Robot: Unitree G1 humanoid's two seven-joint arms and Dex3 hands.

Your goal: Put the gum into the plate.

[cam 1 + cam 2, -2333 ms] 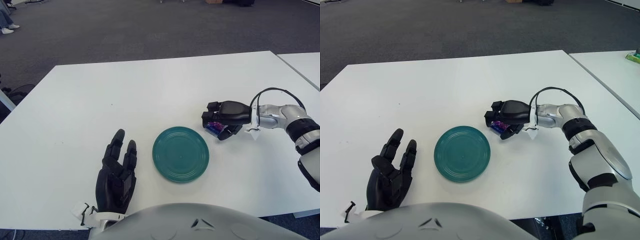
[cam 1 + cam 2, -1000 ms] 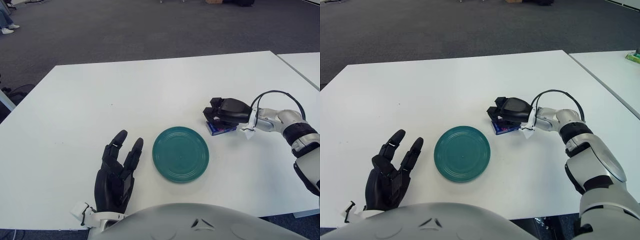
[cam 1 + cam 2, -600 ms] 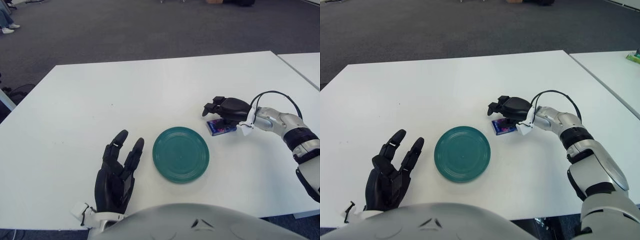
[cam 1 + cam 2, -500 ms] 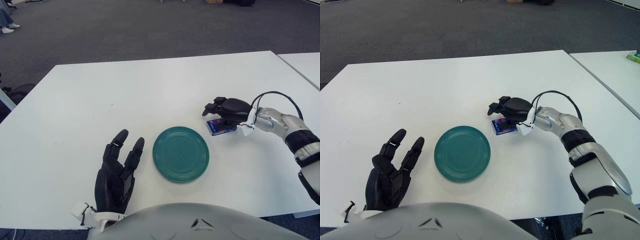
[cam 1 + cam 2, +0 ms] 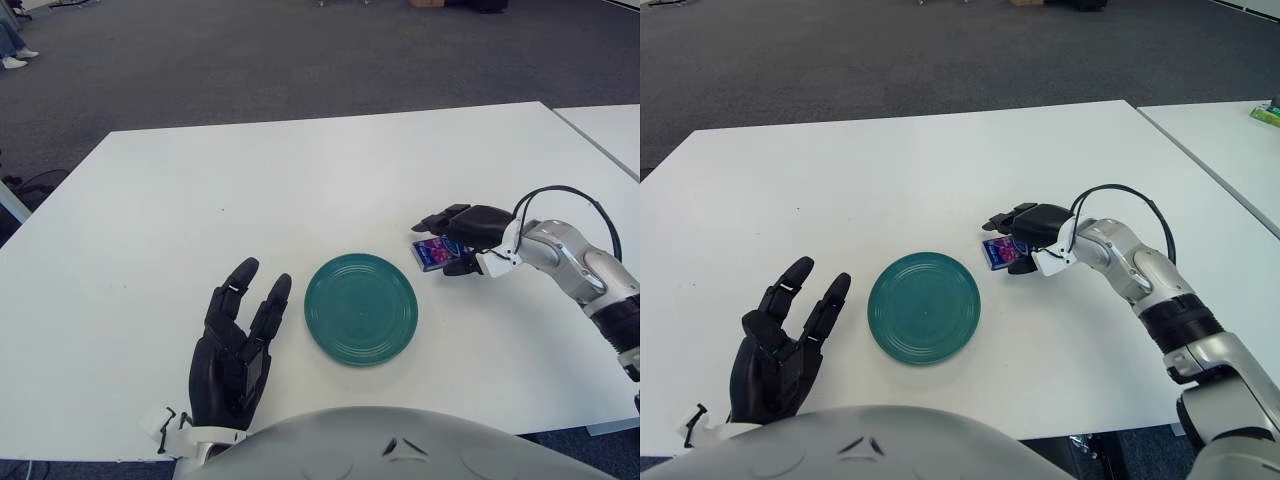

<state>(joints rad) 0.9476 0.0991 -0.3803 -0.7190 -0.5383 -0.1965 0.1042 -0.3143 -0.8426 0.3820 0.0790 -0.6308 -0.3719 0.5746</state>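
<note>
Gum [image 5: 433, 250] now being released by right hand [image 5: 458, 240], on table beside plate [image 5: 361, 308].

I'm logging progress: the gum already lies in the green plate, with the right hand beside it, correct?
Not quite. The gum is outside the green plate, at its right, with the right hand at it, fingers around it. The left eye view shows this.

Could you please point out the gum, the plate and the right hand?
gum [image 5: 433, 251], left eye view, its blue face.
plate [image 5: 361, 307], left eye view, its bare centre.
right hand [image 5: 1025, 235], right eye view, around the gum.
</note>
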